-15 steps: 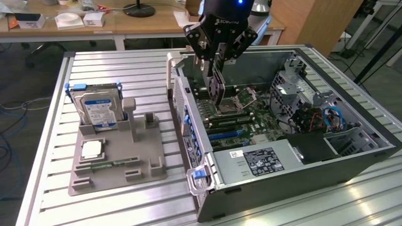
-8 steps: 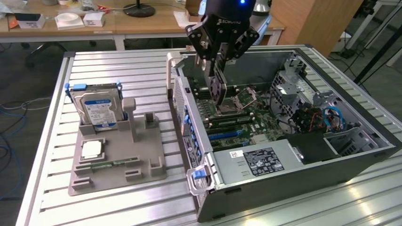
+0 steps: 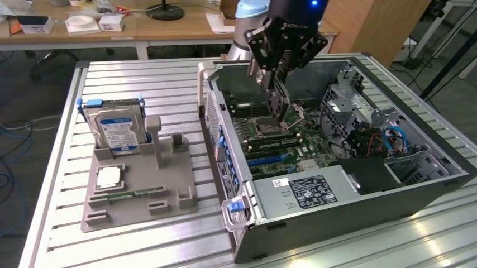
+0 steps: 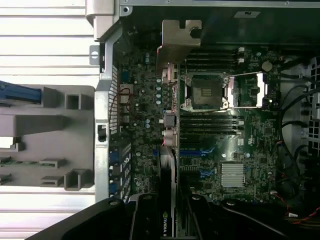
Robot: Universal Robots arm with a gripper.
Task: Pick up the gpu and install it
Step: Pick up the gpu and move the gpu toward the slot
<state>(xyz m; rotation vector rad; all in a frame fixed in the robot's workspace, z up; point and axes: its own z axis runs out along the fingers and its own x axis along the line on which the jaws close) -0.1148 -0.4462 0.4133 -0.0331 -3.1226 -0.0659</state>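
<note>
Over the motherboard point(image 3: 313, 142), the partly closed claw point(image 3: 270, 79) pinches the upright gpu point(image 3: 278, 106)

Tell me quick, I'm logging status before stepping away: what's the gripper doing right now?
Gripper: closed, holding the gpu over the motherboard.

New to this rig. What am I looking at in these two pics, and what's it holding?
It is a robot arm working over an open computer case on a slatted metal table. The exterior view looks on from off the arm; the wrist view looks down from the arm into the case. The gripper is shut on the gpu, held edge-down over the motherboard. Beside the case, a grey holder carries a hard drive and a memory stick.
</note>
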